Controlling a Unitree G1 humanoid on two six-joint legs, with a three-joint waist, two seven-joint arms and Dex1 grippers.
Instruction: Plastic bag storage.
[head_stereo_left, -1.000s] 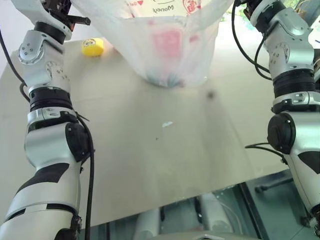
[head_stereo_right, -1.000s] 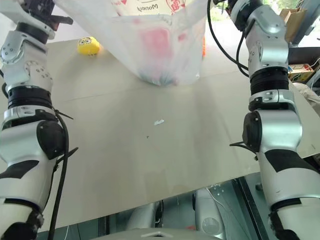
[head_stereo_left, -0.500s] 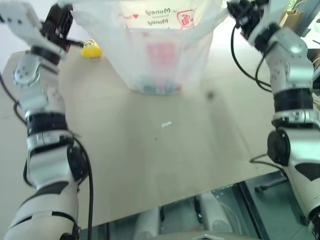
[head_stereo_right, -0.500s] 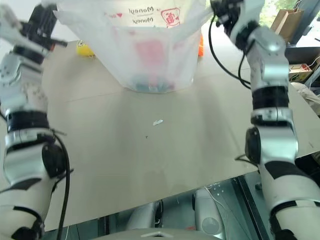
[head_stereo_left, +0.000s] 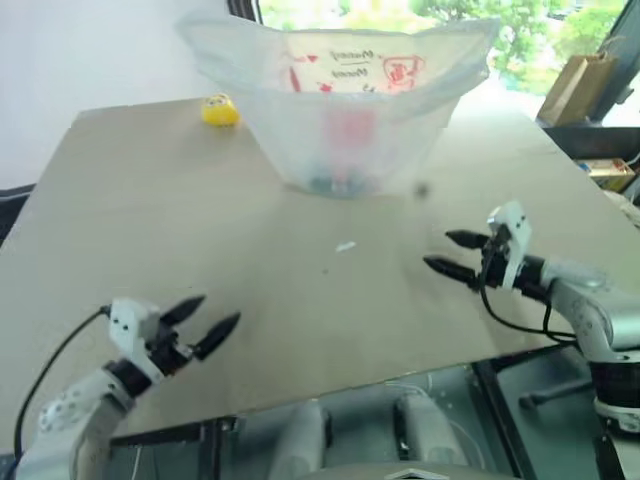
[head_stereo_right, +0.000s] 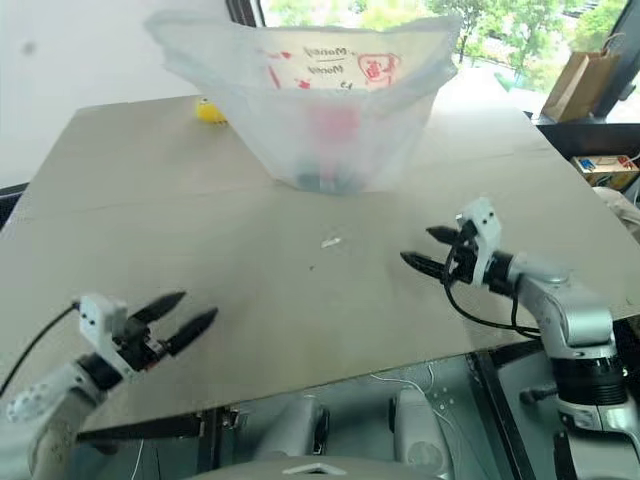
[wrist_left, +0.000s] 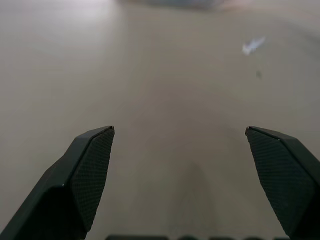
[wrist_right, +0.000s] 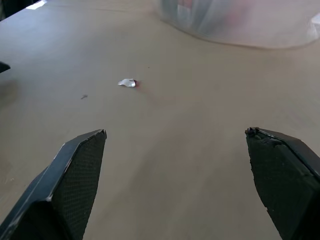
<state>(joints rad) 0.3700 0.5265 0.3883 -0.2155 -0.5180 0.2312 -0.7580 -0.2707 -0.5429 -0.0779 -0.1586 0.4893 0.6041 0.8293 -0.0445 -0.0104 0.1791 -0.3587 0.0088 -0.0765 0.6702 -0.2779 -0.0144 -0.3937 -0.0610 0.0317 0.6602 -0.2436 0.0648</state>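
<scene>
The plastic bag (head_stereo_left: 340, 110), translucent white with red print, stands by itself at the far middle of the table (head_stereo_left: 120, 200), mouth open and upward. Dark and red shapes show through its film. It appears again in the right wrist view (wrist_right: 240, 20). My left gripper (head_stereo_left: 218, 309) hovers low over the table's near left edge, open and empty, far from the bag. My right gripper (head_stereo_left: 437, 249) is low at the near right, also open and empty, pointing left across the table. In the wrist views, the left gripper (wrist_left: 180, 130) and right gripper (wrist_right: 175, 132) hold nothing between their fingers.
A small yellow toy (head_stereo_left: 219, 110) lies on the table left of the bag. A white scrap (head_stereo_left: 346, 246) rests mid-table, between the grippers and the bag. A brown paper bag (head_stereo_left: 568, 88) stands on a dark ledge beyond the table's far right corner.
Both grippers opened and let go of the bag's top. Both arms dropped from high beside the bag to low near the front edge. The bag settled onto the table.
</scene>
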